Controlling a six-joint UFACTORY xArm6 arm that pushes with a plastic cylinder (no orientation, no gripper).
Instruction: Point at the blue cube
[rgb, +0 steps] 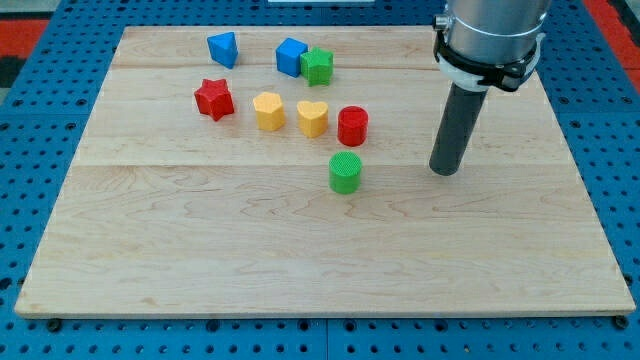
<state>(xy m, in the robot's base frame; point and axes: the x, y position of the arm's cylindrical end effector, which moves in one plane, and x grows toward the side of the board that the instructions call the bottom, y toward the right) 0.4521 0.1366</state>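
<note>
Tip-wise, my tip (444, 171) is a bare rod, no jaws to judge, well apart from the blue plastic cube (291, 56). Approach step, I judge: next move heads toward ten o'clock, skirting the red cylinder (352, 126).

blue cube (291, 56) — upright, flat on board | near the view's top-centre
</note>
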